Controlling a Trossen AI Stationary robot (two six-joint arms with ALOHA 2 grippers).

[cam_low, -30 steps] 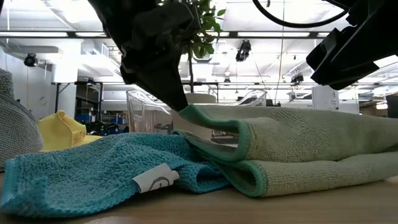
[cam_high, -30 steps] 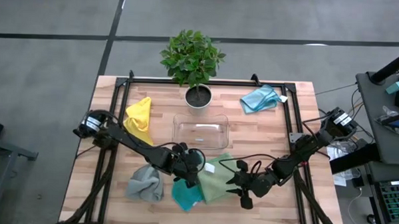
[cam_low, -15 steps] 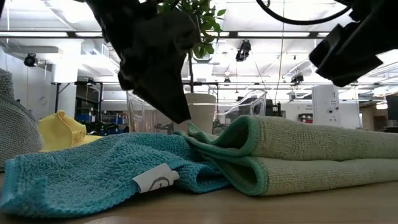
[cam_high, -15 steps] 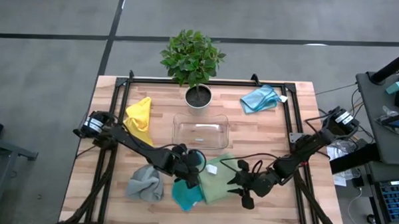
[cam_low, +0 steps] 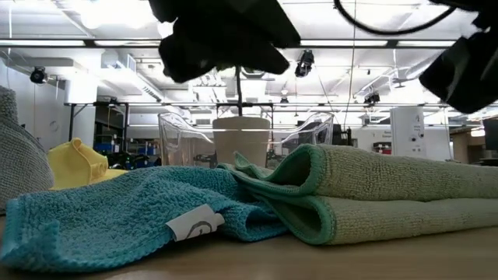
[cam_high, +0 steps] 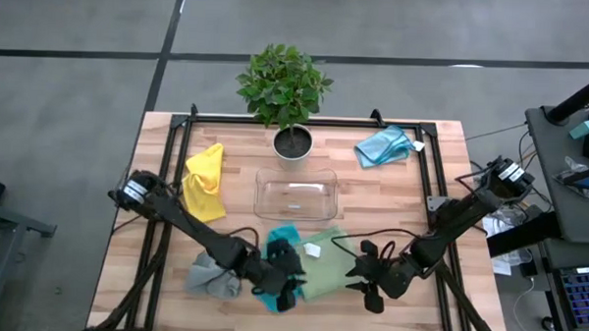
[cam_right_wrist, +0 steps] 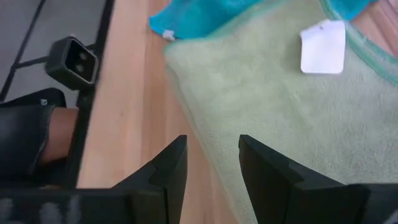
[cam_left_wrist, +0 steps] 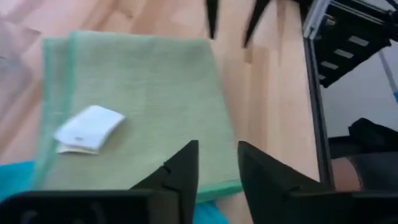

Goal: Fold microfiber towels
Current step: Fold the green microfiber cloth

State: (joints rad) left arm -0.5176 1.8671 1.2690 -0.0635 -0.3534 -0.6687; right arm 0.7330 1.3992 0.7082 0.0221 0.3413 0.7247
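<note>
Sage green towel point(cam_high: 322, 268) lies folded at the tabletop point(cam_high: 372, 193) front edge, overlapping the teal towel point(cam_high: 275, 288). Left gripper point(cam_high: 288, 283) and right gripper point(cam_high: 371, 287) hover alongside, jaws apart and empty. Align edges squarely before pressing the fold flat.

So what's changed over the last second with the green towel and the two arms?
The left gripper let go of the sage green towel edge and drew back toward the table's front, open. The raised edge settled into a fold. The right gripper eased slightly back, open. The teal towel and other cloths stayed put.
</note>
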